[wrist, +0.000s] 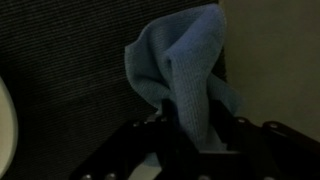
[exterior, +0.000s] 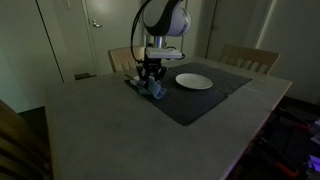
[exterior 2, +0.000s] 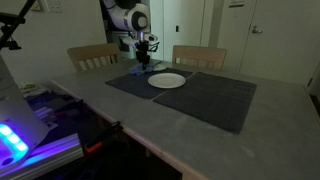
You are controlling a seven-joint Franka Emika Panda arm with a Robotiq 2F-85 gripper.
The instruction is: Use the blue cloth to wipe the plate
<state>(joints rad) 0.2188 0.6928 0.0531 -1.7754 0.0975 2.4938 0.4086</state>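
Note:
The blue cloth [wrist: 185,65] is between my gripper's [wrist: 195,125] closing fingers and lies bunched on the dark placemat [wrist: 70,60]. In both exterior views the gripper [exterior: 151,72] [exterior 2: 144,54] is low over the mat's end, with the cloth [exterior: 153,88] [exterior 2: 141,68] below it. The white plate [exterior: 194,81] [exterior 2: 167,80] lies on the mat a short way from the cloth. A sliver of the plate's rim [wrist: 3,125] shows at the left edge of the wrist view.
The grey table [exterior: 120,130] carries the dark placemat [exterior: 215,98] [exterior 2: 215,98]. Wooden chairs [exterior: 250,58] [exterior 2: 92,55] stand at the far side. Equipment with blue lights [exterior 2: 20,135] sits beside the table.

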